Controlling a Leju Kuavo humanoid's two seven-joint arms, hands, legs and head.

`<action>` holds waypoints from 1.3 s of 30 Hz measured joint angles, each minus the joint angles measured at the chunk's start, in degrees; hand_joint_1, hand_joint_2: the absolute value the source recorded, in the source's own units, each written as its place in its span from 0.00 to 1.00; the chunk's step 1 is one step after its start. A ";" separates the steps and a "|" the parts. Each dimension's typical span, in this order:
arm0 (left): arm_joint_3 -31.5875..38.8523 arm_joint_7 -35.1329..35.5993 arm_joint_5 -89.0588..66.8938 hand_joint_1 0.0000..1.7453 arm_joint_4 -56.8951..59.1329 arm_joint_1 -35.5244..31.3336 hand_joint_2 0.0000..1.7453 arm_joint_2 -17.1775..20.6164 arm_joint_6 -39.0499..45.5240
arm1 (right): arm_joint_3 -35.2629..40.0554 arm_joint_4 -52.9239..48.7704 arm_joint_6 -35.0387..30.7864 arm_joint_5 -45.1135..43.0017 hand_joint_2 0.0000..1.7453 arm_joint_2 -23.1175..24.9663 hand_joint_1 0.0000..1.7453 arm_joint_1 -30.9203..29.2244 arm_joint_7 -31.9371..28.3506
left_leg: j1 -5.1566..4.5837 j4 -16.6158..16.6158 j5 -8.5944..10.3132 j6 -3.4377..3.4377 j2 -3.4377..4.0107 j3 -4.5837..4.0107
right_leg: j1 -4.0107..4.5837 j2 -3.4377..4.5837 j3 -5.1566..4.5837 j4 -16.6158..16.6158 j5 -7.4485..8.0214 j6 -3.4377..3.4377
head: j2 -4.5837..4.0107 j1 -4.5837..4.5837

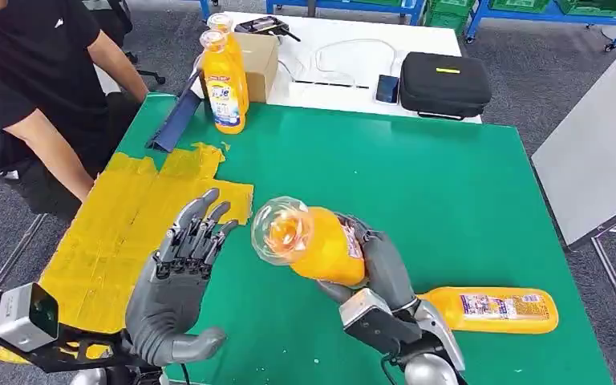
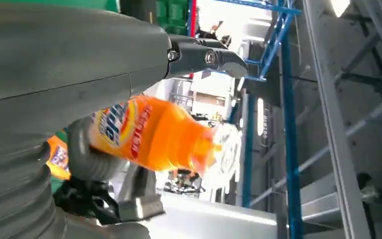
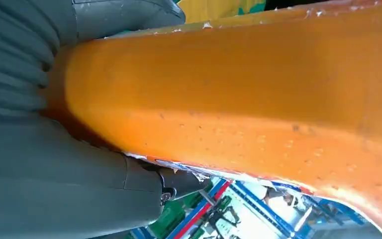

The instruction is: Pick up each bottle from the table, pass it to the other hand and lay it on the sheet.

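four orange bottles are in my head view: the one i have in my right hand (image 1: 385, 277), a second bottle (image 1: 489, 310) lying on its side on the green table (image 1: 449, 192) just beside my right wrist, and two upright bottles (image 1: 224, 76) standing together at the far left edge of the table near a cardboard box (image 1: 261, 60). my right hand is wrapped around the held bottle (image 1: 313, 241), fingers closed on its body, and it is lifted off the table with its clear cap end tilted up toward the camera. in the right wrist view that bottle's orange body (image 3: 238, 94) lies across the palm. my left hand (image 1: 176, 277) hangs just beside it, holding nothing, fingers spread and pointing away from me, over the near edge of the yellow sheet (image 1: 120, 233). the left wrist view shows the held bottle (image 2: 154, 132) close in front of the palm, not touching it. a person in a black top (image 1: 32, 80) sits at the table's left side.
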 measured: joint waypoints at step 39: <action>-6.95 -2.93 2.84 0.00 6.71 -8.09 1.00 3.04 8.66 | 18.63 12.79 1.60 5.55 1.00 -2.25 1.00 -16.67 7.67 | 0.00 0.02 0.02 0.00 -0.06 -0.04 | -0.01 -0.01 -0.03 0.09 0.01 0.01 | 0.00 0.00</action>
